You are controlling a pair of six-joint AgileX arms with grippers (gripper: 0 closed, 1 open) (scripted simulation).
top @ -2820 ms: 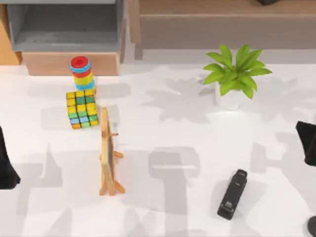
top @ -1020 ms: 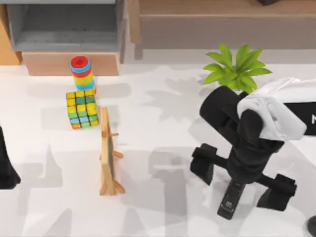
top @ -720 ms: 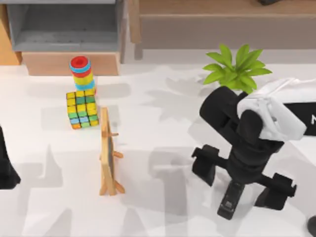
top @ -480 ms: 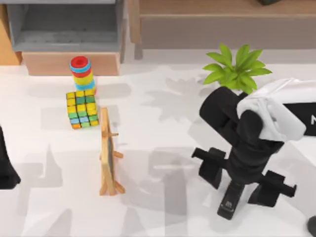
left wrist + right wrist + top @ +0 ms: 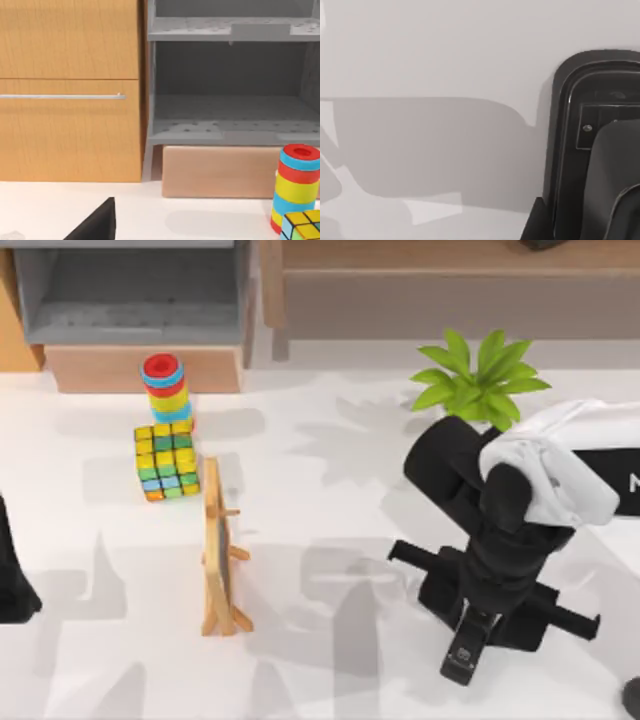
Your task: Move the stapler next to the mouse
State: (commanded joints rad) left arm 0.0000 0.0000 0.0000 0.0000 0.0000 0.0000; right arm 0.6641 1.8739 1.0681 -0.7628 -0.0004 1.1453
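The black stapler (image 5: 462, 654) lies near the table's front right, its front end poking out from under my right arm. My right gripper (image 5: 485, 610) reaches down over its rear half, with a finger pressed against each long side, shut on it. In the right wrist view the stapler (image 5: 570, 150) is a black rounded body close up on the white table, with a dark finger (image 5: 615, 175) against it. The mouse (image 5: 632, 698) is a dark rounded shape cut off at the front right edge. My left gripper (image 5: 10, 580) stays parked at the left edge.
A wooden easel (image 5: 218, 550) stands left of centre. Behind it are a coloured cube (image 5: 166, 460) and a ring stack (image 5: 164, 388). A potted plant (image 5: 478, 380) stands behind my right arm. A grey shelf unit (image 5: 230, 85) and wooden cabinet (image 5: 70, 90) line the back.
My right arm came in over the stapler, and its open fingers have drawn together onto the stapler's sides. The stapler has not moved. The left arm is still.
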